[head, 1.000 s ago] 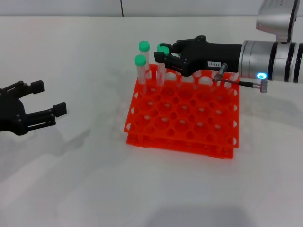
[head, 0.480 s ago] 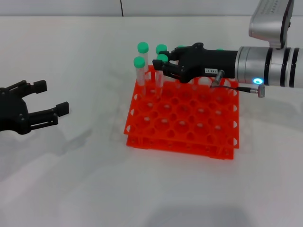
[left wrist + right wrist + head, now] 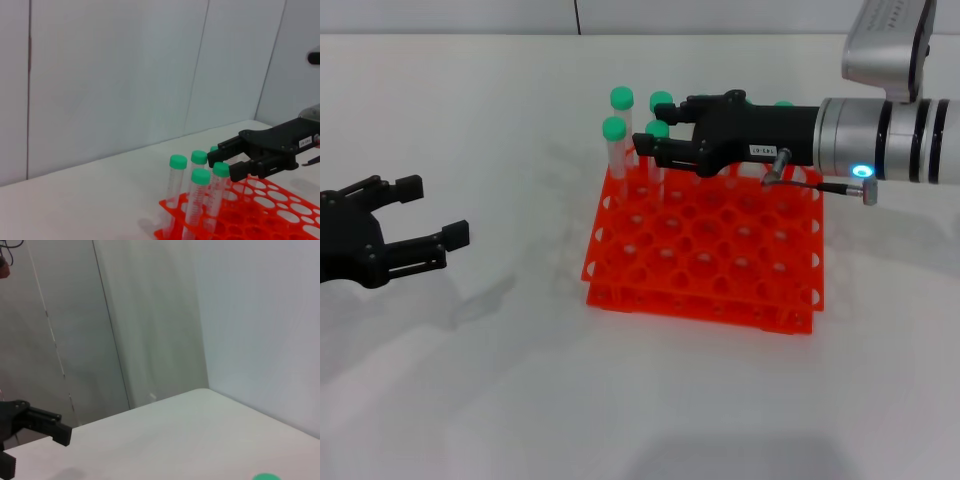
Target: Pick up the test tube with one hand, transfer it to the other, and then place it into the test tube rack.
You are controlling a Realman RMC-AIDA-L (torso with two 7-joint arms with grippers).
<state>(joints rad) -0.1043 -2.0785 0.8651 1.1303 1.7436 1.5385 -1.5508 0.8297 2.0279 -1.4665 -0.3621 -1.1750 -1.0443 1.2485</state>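
The orange-red test tube rack (image 3: 720, 250) stands mid-table. My right gripper (image 3: 648, 133), black with a white label, reaches over the rack's far left corner. Its fingers are spread on either side of the green cap of a test tube (image 3: 659, 128) that stands upright in a rack hole. The left wrist view shows the same gripper (image 3: 221, 165) around that tube (image 3: 220, 172) above the rack (image 3: 260, 210). My left gripper (image 3: 432, 210) is open and empty, low over the table far to the left.
Three other green-capped tubes (image 3: 613, 128) (image 3: 622, 97) (image 3: 661, 100) stand close by in the rack's far left corner. Another green cap (image 3: 782, 103) shows behind the right gripper. White table lies between the left gripper and the rack.
The right gripper lowered the tube into a rack hole and shifted slightly left. The left gripper barely moved.
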